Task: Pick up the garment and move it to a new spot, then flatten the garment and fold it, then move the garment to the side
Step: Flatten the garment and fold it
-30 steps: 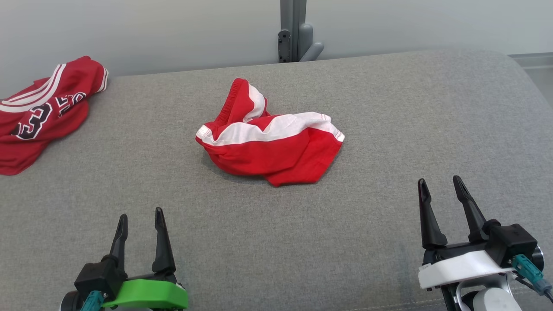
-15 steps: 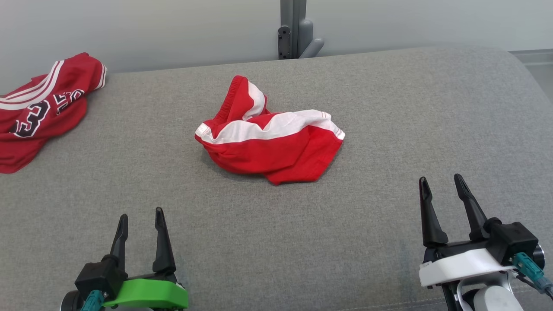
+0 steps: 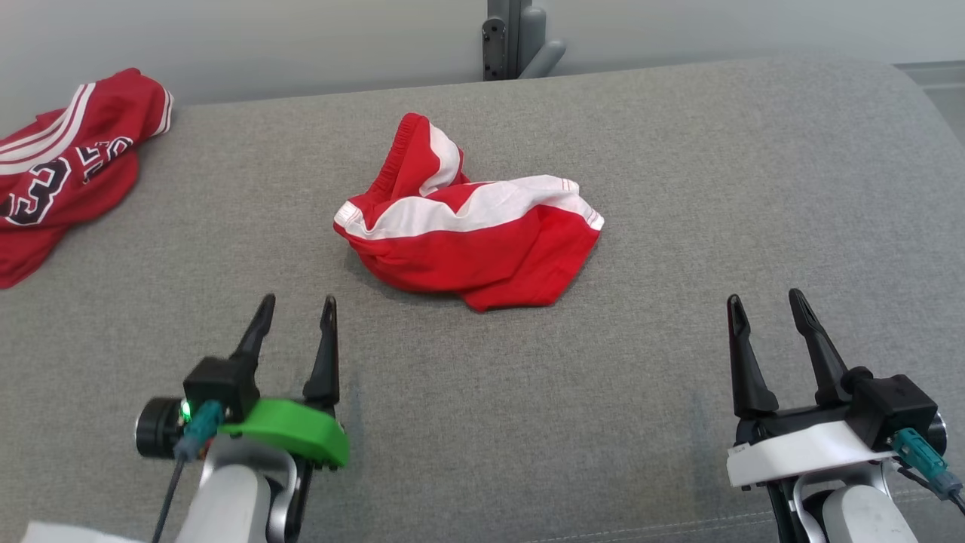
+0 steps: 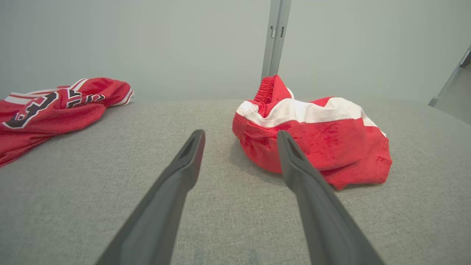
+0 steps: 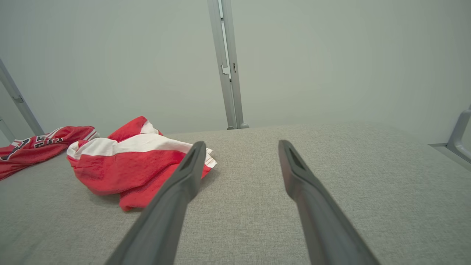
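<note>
Plainly, left pincer (image 3: 297, 300) and right pincer (image 3: 764, 296) stand wide open, empty; neither touches the garment (image 3: 482, 253).

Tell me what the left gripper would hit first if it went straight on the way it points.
Probably the left end of the red and white shorts: the left gripper angles slightly toward them across the grey cushion. It may only graze that edge; depth is unclear.

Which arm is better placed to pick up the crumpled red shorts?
Left. The left pincer, open, sits closer to the red shorts, aimed near their edge; the right pincer stands farther aside.
</note>
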Motion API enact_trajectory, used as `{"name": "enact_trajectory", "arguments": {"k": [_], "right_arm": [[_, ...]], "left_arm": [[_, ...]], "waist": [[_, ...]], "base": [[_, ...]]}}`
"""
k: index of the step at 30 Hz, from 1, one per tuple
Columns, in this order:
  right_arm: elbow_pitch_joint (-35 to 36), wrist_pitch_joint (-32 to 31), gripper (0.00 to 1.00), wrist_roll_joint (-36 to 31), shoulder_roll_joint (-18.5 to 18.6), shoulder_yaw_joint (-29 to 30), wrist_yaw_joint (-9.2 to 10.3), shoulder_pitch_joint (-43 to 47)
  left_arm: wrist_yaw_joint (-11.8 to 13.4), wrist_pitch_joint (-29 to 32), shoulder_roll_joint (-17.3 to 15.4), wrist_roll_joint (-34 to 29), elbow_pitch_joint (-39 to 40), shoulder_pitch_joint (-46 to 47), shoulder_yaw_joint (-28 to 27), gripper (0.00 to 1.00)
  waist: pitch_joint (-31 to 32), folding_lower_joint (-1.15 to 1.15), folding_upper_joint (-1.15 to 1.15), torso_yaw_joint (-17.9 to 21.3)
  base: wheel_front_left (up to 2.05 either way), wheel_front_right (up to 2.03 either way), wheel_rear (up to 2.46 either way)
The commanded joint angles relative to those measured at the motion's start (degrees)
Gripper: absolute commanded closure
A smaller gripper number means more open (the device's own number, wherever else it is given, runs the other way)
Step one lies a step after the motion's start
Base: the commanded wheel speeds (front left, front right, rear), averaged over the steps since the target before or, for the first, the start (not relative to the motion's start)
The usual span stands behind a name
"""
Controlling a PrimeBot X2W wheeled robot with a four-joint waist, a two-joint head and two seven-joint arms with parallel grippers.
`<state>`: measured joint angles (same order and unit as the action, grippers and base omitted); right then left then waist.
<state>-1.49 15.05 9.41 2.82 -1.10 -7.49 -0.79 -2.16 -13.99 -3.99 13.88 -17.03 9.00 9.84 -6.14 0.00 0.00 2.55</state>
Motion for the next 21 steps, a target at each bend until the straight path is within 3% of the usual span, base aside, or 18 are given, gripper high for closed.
{"name": "enact_trajectory", "arguments": {"k": [1,9,21], "right_arm": [[0.21,0.17,0.0,-0.1,0.12,-0.27,0.01,-1.11],[0.58,0.17,0.0,0.46,0.12,-0.99,0.0,-3.1],[0.8,0.17,0.0,1.03,0.12,-1.14,0.0,-5.41]], "left_arm": [[-1.12,1.43,-1.31,-0.74,-2.05,4.9,0.71,0.0],[-3.02,8.11,-3.41,0.77,-10.85,19.27,0.93,0.0],[-4.91,13.54,-6.46,1.87,-22.04,30.44,4.33,0.0]], "waist": [[-1.34,0.0,0.0,0.48],[-5.87,0.0,0.0,2.68],[-10.42,0.0,0.0,4.85]], "base": [[0.0,0.0,0.0],[0.0,0.0,0.0],[0.0,0.0,0.0]]}}
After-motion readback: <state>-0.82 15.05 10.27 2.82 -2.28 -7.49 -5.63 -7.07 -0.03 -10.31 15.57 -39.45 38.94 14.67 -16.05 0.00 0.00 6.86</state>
